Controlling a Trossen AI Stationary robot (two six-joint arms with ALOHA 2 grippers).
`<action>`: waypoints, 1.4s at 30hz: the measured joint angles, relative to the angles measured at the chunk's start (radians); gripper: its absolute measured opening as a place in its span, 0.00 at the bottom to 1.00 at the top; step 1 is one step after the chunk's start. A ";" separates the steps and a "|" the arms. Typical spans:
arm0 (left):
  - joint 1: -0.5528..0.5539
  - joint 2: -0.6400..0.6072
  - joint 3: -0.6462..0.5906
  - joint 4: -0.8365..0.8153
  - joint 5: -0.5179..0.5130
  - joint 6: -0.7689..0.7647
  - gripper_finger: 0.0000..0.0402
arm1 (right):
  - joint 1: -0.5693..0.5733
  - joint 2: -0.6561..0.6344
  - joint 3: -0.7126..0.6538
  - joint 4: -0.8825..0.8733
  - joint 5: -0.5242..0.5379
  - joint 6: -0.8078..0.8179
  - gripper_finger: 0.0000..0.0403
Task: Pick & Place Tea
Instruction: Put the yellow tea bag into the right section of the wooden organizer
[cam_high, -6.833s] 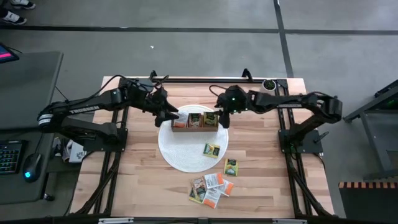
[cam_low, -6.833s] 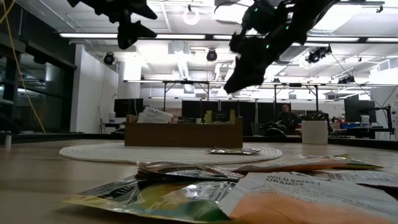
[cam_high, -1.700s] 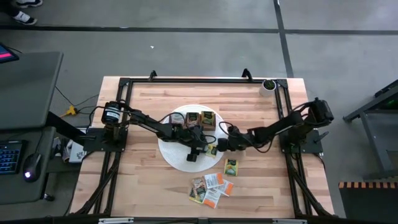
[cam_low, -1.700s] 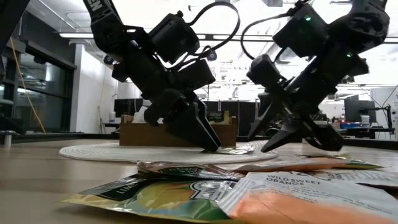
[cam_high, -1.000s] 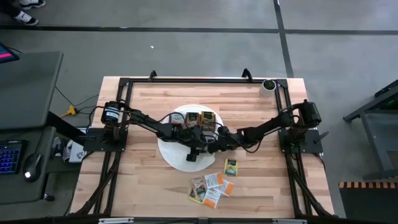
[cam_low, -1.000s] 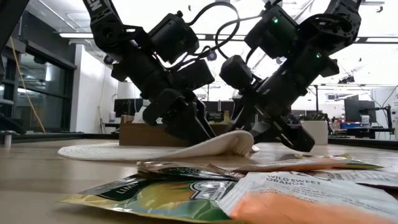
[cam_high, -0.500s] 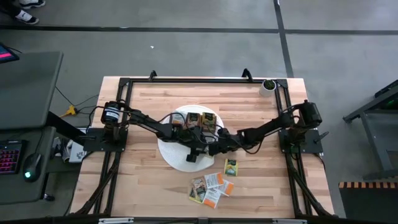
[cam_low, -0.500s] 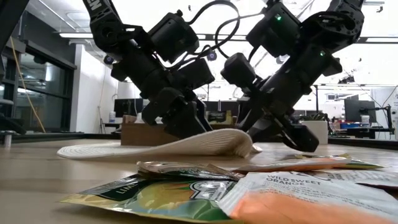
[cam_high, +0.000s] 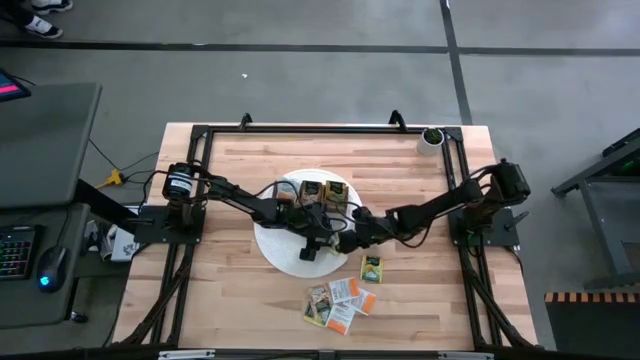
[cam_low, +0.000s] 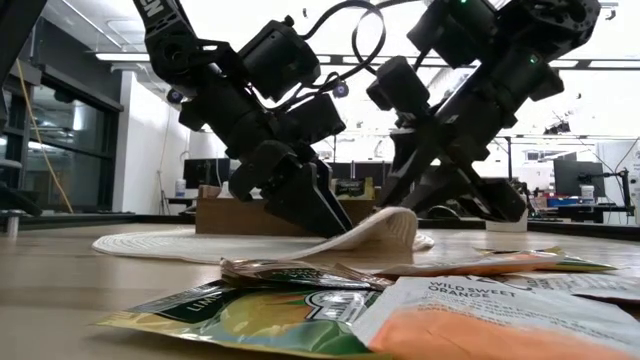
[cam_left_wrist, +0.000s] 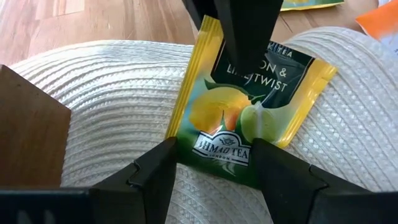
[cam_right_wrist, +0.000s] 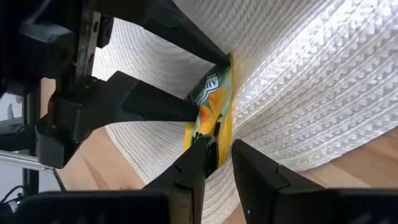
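Observation:
A green and yellow tea packet (cam_left_wrist: 242, 106) lies on the white woven mat (cam_high: 285, 245). The mat's near right edge (cam_low: 392, 222) curls up off the table. My left gripper (cam_left_wrist: 214, 177) is open, with a finger on either side of the packet's near end. From the table's right, my right gripper (cam_right_wrist: 217, 165) is part open around the packet's opposite end. Behind them the wooden box (cam_high: 315, 190) stands on the mat's far part. In the high view the arms hide the packet. My left gripper slants down from the table's left, its fingertips (cam_low: 335, 228) down on the mat. I cannot tell whether they touch the packet's side edges. My right gripper has the packet's end (cam_right_wrist: 210, 144) between its two fingers, slanting down from the table's right. The packet lies between them. The mat bulges up around my right gripper's fingers, and I cannot tell whether it is between them too.
One more packet (cam_high: 371, 267) lies on the bare wood right of the mat. A pile of packets (cam_high: 340, 300) sits near the front edge, close to the low camera. A small cup (cam_high: 432, 137) stands at the back right corner. Black frame rails (cam_high: 320, 127) border the table.
My right gripper has risen a little around the packet's end. The mat's near right edge, curled up a second ago, now stands higher and steeper, while the rest of the mat stays flat.

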 joint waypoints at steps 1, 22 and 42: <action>0.000 0.000 0.000 0.000 -0.001 0.000 0.51 | 0.002 0.000 0.000 0.000 0.002 0.000 0.18; 0.001 0.000 0.001 0.003 -0.006 -0.002 0.51 | 0.024 -0.075 0.002 -0.109 0.021 -0.008 0.01; 0.002 0.001 0.000 0.000 -0.010 0.003 0.51 | 0.024 -0.252 0.002 -0.313 0.066 -0.031 0.00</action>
